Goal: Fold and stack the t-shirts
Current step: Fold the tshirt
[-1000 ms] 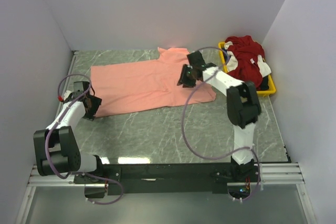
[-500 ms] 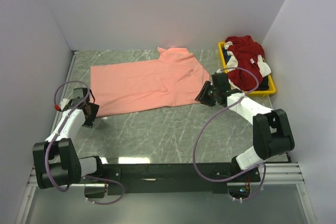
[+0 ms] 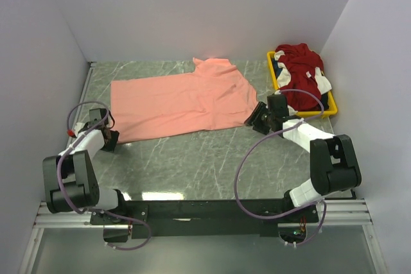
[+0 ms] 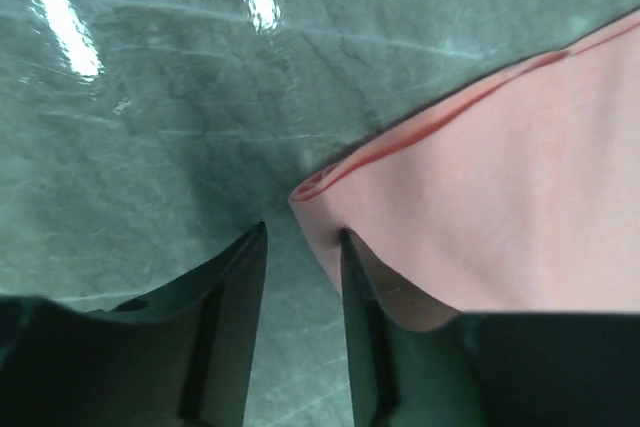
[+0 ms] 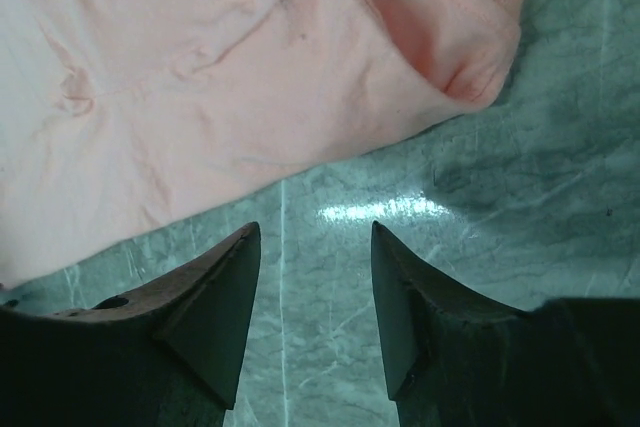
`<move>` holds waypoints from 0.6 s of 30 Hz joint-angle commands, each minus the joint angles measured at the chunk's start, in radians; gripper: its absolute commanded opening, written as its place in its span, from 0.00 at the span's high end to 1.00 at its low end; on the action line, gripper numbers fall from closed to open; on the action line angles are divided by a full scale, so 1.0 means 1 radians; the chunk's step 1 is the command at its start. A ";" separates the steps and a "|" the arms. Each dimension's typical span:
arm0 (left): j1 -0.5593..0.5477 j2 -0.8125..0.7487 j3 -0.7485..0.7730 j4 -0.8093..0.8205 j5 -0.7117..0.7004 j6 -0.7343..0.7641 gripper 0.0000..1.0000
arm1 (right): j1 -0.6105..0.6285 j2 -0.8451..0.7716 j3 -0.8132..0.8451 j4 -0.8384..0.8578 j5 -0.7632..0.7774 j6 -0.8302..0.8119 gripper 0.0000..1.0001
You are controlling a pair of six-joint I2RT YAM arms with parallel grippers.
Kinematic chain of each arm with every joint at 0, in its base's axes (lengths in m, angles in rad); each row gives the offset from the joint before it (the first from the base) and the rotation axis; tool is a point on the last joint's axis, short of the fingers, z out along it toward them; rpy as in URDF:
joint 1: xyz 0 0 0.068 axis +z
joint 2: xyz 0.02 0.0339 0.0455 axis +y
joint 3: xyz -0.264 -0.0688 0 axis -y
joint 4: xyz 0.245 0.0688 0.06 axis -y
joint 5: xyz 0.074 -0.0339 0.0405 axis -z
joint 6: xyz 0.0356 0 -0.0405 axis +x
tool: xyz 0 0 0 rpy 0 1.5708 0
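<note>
The salmon-pink t-shirt (image 3: 180, 101) lies spread flat on the green marble table. My left gripper (image 3: 110, 138) is open at its near left corner; in the left wrist view that corner (image 4: 330, 187) lies just ahead of the gripper (image 4: 300, 237), one finger over the cloth. My right gripper (image 3: 252, 119) is open and empty beside the shirt's near right corner; in the right wrist view the shirt (image 5: 250, 67) lies just ahead of the gripper (image 5: 315, 232), which is over bare table. A dark red t-shirt with white parts (image 3: 300, 74) is heaped in the tray.
A yellow plastic tray (image 3: 329, 112) stands at the back right against the wall, holding the red shirt and some dark cloth. White walls close in the table on the left, back and right. Purple cables loop from both arms.
My right gripper came back off the pink shirt to its near right corner. My left gripper drew back a little and lowered toward the near left corner.
</note>
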 commanded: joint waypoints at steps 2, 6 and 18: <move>0.004 0.065 0.008 0.071 0.037 -0.002 0.63 | -0.029 0.016 -0.006 0.077 0.037 0.020 0.44; 0.004 0.107 0.024 0.054 0.037 -0.002 0.74 | -0.051 0.046 0.002 0.082 0.066 0.019 0.44; 0.004 0.157 0.115 -0.001 0.000 0.042 0.99 | -0.065 0.189 0.144 0.061 0.141 0.016 0.55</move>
